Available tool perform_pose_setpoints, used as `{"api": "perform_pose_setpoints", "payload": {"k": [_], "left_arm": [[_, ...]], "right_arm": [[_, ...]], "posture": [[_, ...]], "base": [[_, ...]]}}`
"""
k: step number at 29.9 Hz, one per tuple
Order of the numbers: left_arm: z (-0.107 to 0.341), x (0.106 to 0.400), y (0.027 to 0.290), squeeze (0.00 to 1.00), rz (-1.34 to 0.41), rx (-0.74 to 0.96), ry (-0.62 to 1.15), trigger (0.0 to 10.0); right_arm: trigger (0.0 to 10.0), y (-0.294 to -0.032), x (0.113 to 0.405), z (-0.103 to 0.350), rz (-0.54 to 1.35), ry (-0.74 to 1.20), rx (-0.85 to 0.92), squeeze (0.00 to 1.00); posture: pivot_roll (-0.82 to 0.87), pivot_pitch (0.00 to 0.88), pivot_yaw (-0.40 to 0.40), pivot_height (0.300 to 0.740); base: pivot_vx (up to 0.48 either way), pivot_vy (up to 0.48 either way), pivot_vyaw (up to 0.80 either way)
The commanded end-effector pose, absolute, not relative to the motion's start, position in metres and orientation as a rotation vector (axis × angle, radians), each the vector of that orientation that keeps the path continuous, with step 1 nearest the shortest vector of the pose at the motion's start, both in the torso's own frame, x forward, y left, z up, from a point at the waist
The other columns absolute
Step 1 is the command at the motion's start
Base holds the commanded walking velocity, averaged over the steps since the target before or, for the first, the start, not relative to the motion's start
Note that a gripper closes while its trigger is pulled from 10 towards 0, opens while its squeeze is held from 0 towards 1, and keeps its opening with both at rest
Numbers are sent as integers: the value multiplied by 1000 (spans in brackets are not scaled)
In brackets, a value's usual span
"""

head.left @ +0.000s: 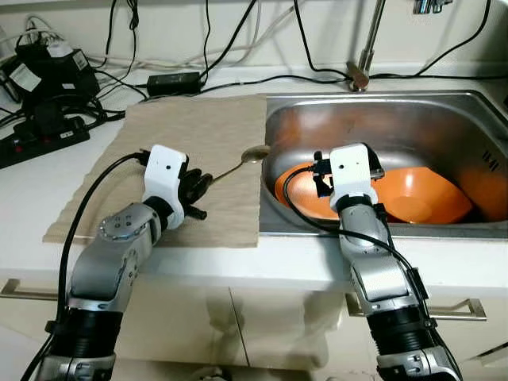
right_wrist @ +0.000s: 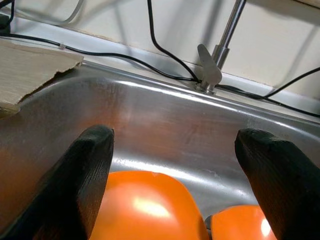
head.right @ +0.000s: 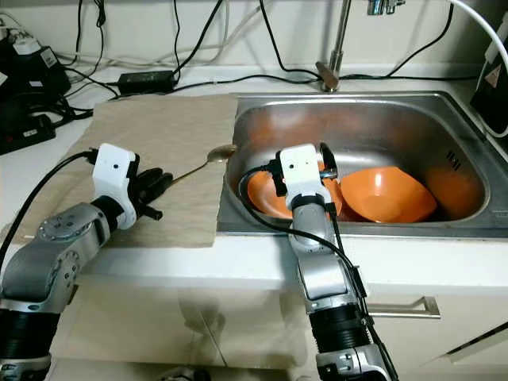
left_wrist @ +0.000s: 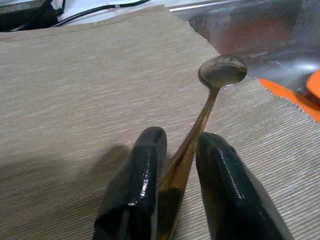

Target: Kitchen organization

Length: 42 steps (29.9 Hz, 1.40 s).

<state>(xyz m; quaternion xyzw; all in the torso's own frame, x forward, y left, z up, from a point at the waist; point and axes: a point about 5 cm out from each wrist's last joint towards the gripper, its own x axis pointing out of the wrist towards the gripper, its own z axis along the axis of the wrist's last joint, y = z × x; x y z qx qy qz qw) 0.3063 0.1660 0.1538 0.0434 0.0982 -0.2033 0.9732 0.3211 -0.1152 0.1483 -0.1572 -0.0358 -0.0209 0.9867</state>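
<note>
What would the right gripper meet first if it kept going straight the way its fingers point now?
Probably the round orange bowl lying just below and ahead of the open right gripper. If it passes above it, the steel sink's back wall comes next; depth is unclear.

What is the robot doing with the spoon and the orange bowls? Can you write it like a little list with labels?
place: kitchen counter with a steel sink
left gripper: fingers closed on the spoon handle, over the beige mat
spoon: its bowl end reaches the mat's edge by the sink
right gripper: open, held above the orange bowls in the sink
bowls: two, side by side, orange
behind the sink: faucet and black cables
</note>
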Motion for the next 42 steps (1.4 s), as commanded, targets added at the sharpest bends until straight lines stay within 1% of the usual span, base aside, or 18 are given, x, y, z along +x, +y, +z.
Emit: {"api": "perform_pose_setpoints", "payload": {"k": [1, 9, 12, 14, 17, 23, 26, 27, 29, 31, 32, 37, 38, 42], "left_arm": [[155, 309, 167, 1000, -409, 113, 197, 10000], [158, 311, 168, 1000, -425, 116, 187, 10000], [156, 312, 172, 1000, -380, 84, 163, 10000], [157, 313, 183, 1000, -264, -34, 75, 10000], [155, 310, 186, 1000, -240, -57, 59, 10000], [152, 307, 175, 1000, -337, -23, 101, 10000], [150, 302, 160, 1000, -533, 23, 171, 10000], [150, 302, 160, 1000, -533, 23, 171, 10000], [152, 300, 153, 1000, -646, 66, 204, 10000], [154, 300, 151, 1000, -680, 71, 217, 10000], [154, 301, 150, 0, -686, 75, 220, 10000], [154, 305, 153, 0, -706, 119, 240, 10000], [155, 308, 157, 0, -701, 140, 248, 10000], [158, 313, 161, 0, -694, 150, 252, 10000]], "right_arm": [[10000, -115, 322, 149, -41, -63, -307, 0], [10000, -114, 321, 146, -35, -44, -292, 0], [10000, -113, 320, 143, -24, -22, -260, 0], [10000, -120, 318, 141, -38, -22, -259, 0], [10000, -123, 316, 140, -39, -25, -260, 0], [10000, -121, 316, 142, -26, -30, -263, 0], [10000, -119, 316, 142, -27, -29, -256, 0], [10000, -119, 316, 142, -27, -29, -256, 0], [10000, -116, 316, 143, -22, -32, -254, 0], [10000, -114, 316, 143, -20, -35, -252, 0], [10000, -114, 316, 144, -20, -37, -251, 0], [10000, -107, 315, 159, 8, -98, -269, 0], [10000, -106, 314, 165, 19, -121, -273, 0], [10000, -108, 314, 167, 17, -120, -267, 0]], "posture": [[-50, 0, 89, 740], [-50, 0, 94, 740], [-51, 0, 94, 740], [-54, 0, 90, 740], [-55, 0, 89, 740], [-58, 0, 92, 740], [-57, 0, 97, 740], [-57, 0, 97, 740], [-56, 0, 106, 740], [-56, 0, 108, 740], [-56, 0, 108, 740], [-61, 0, 112, 740], [-67, 0, 113, 740], [-67, 0, 113, 740]], "base": [[0, 0, 0], [0, 0, 0], [0, 0, 0], [0, 0, 0], [0, 0, 0], [0, 0, 0], [0, 0, 0], [0, 0, 0], [0, 0, 0], [0, 0, 0], [0, 0, 0], [0, 0, 0], [0, 0, 0], [0, 0, 0]]}}
